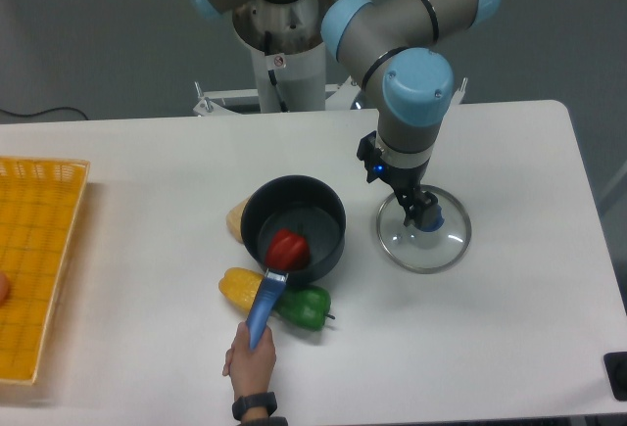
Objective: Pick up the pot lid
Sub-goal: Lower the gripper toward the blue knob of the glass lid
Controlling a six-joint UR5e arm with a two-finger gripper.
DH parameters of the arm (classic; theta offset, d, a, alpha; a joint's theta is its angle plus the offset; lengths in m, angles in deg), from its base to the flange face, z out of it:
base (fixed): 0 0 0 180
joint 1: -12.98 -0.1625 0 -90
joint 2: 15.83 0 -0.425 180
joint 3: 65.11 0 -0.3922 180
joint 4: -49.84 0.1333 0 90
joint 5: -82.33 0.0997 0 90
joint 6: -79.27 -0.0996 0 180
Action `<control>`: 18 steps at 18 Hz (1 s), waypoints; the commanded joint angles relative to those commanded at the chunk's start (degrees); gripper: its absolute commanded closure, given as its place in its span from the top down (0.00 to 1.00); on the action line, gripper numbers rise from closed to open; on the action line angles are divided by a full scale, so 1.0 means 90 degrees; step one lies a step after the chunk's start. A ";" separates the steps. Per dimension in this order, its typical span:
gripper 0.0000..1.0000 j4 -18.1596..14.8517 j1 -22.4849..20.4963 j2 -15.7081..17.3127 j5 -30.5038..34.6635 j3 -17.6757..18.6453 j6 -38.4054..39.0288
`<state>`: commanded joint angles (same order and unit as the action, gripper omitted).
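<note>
The gripper (401,189) hangs over the upper left part of the pot lid, its two dark fingers spread apart and open. The clear round pot lid (421,255) lies on the white table, right of the black pot. Its blue knob (435,221) shows just beside the lower right finger, which partly covers it. Whether that finger touches the knob, I cannot tell. The arm hides the lid's upper left portion.
A person's hand (251,359) holds the blue handle (265,307) of the black pot (335,242), which has a red pepper (287,249) inside. Yellow (238,287) and green (306,308) vegetables lie below it. An orange crate (37,250) stands at far left.
</note>
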<state>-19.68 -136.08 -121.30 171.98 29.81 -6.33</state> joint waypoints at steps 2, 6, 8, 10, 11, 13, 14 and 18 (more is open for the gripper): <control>1.00 0.0000 0.0000 0.0000 -0.0010 -0.0146 0.0000; 1.00 -0.0019 -0.0049 -0.0019 0.0058 -0.0313 0.0020; 1.00 -0.0049 -0.0146 -0.0020 0.0058 -0.0333 -0.0068; 1.00 -0.0020 -0.0322 0.0000 -0.0020 -0.0225 -0.0059; 1.00 -0.0010 -0.0361 0.0000 -0.0020 -0.0206 -0.0059; 1.00 -0.0010 -0.0439 0.0000 -0.0010 -0.0196 -0.0059; 1.00 0.0000 -0.0430 -0.0010 0.0000 -0.0196 -0.0068; 1.00 0.0145 -0.0439 0.0010 0.0000 0.0194 -0.0311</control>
<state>-18.37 -140.04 -121.22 171.98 31.55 -9.13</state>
